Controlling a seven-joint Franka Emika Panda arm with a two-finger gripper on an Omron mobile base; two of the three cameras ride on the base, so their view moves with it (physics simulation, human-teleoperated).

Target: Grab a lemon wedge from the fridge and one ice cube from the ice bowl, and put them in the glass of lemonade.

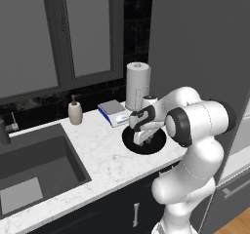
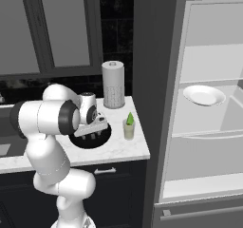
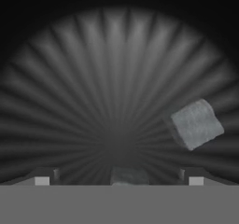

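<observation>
Left base view: the white arm bends forward over the marble counter (image 1: 102, 155) and points its mainly white two-finger gripper (image 1: 141, 139) down into the wide, shallow black ice bowl (image 1: 129, 141), which sits near the counter's right end in front of the tall white paper-towel roll (image 1: 137, 86). The hand stands nearly upright, seemingly so that the fingers can close on a cube from above.

Right base view: the gripper (image 2: 93, 134) hangs inside the bowl (image 2: 105, 137). Just beside the bowl's right rim stands the small clear tumbler of pale lemonade (image 2: 128, 129), with the tiny yellowish-green pointed lemon wedge (image 2: 130, 118) sticking up out of it, so the wedge step looks done and the ice remains. The tall matte grey fridge (image 2: 156, 103) stands open, a white plate (image 2: 204, 95) on its shelf.

Hand view: the ribbed dark floor of the bowl (image 3: 116, 78) spreads below the two finger tips (image 3: 42, 180), which sit far apart, wide open and empty. One grey ice cube (image 3: 196, 124) lies off to the right, outside the gap; another pale block (image 3: 128, 175), probably a cube, lies between the tips.
</observation>
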